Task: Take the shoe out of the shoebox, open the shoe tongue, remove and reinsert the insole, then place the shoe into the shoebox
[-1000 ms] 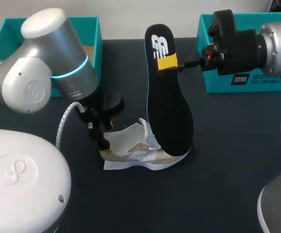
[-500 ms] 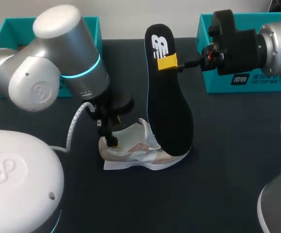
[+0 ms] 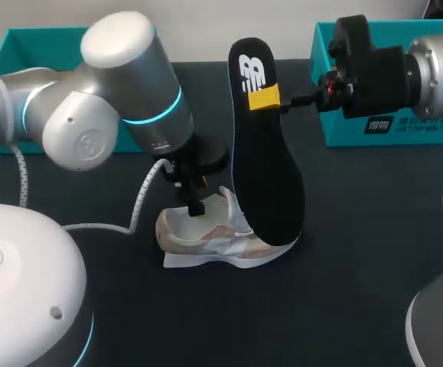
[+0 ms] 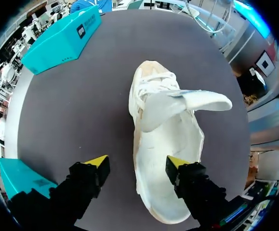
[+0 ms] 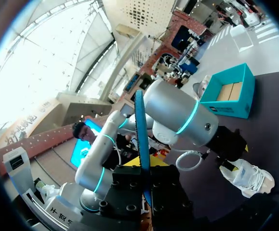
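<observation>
A white and beige shoe (image 3: 206,238) lies on the dark table, its tongue (image 4: 197,99) pulled out. My left gripper (image 3: 197,205) hangs open over the heel end. In the left wrist view that gripper (image 4: 137,162) straddles the shoe's (image 4: 166,144) side wall, one yellow tip over the opening and the other over the table. The black insole (image 3: 268,172) hangs upright in the air, its lower end well above the shoe. My right gripper (image 3: 264,99) is shut on its upper part. In the right wrist view the insole (image 5: 141,134) shows edge-on between the fingers, with the shoe (image 5: 249,176) beyond.
A teal shoebox half (image 3: 22,46) stands at the back left, partly behind my left arm. Another teal half (image 3: 405,130) stands at the back right, under my right arm. In the left wrist view both show: one (image 4: 62,41) ahead of the shoe, one (image 4: 19,177) beside the fingers.
My left arm has swung right, carrying its gripper from the shoe's heel edge to above the opening. The right arm and the insole have stayed still.
</observation>
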`<state>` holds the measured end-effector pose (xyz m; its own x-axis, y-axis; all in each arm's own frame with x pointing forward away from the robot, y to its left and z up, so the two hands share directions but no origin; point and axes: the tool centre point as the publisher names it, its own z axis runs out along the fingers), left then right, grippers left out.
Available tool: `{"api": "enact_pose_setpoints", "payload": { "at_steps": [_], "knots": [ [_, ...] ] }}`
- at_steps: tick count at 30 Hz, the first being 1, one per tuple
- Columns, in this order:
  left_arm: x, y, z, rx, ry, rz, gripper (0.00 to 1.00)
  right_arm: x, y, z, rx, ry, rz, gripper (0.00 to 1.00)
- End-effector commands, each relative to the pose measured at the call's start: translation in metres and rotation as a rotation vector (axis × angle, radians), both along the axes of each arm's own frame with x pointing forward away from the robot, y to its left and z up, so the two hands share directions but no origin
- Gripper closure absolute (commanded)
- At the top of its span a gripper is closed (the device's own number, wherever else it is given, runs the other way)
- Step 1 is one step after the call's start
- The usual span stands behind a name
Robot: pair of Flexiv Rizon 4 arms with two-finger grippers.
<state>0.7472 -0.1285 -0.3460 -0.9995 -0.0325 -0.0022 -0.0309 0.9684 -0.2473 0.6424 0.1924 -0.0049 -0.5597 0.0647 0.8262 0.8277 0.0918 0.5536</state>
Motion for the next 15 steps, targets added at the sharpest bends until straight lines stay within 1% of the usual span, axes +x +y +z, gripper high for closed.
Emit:
{"api": "enact_pose_setpoints", "payload": {
  "at_steps": [1, 2, 3, 8, 13, 15],
  "knots": [
    [0.008, -0.02, -0.031, 0.005, 0.02, -0.007, 0.54, 0.002, 0.004, 0.0, -0.002, 0.002, 0.001, 1.0],
    [0.009, -0.022, -0.034, 0.009, 0.02, -0.004, 0.58, 0.002, 0.004, 0.0, -0.002, 0.002, 0.001, 1.0],
    [0.008, -0.024, -0.037, 0.008, 0.02, -0.003, 0.59, 0.002, 0.004, 0.0, -0.002, 0.002, 0.001, 1.0],
    [0.004, -0.031, -0.048, 0.019, 0.034, -0.006, 0.58, 0.002, 0.004, 0.0, -0.002, 0.002, 0.001, 1.0],
    [0.001, -0.033, -0.057, 0.012, 0.043, 0.022, 0.61, 0.002, 0.004, 0.0, -0.002, 0.002, 0.001, 1.0],
    [0.002, -0.033, -0.061, 0.013, 0.052, 0.03, 0.67, 0.002, 0.004, 0.0, -0.002, 0.002, 0.001, 1.0]
  ]
}}
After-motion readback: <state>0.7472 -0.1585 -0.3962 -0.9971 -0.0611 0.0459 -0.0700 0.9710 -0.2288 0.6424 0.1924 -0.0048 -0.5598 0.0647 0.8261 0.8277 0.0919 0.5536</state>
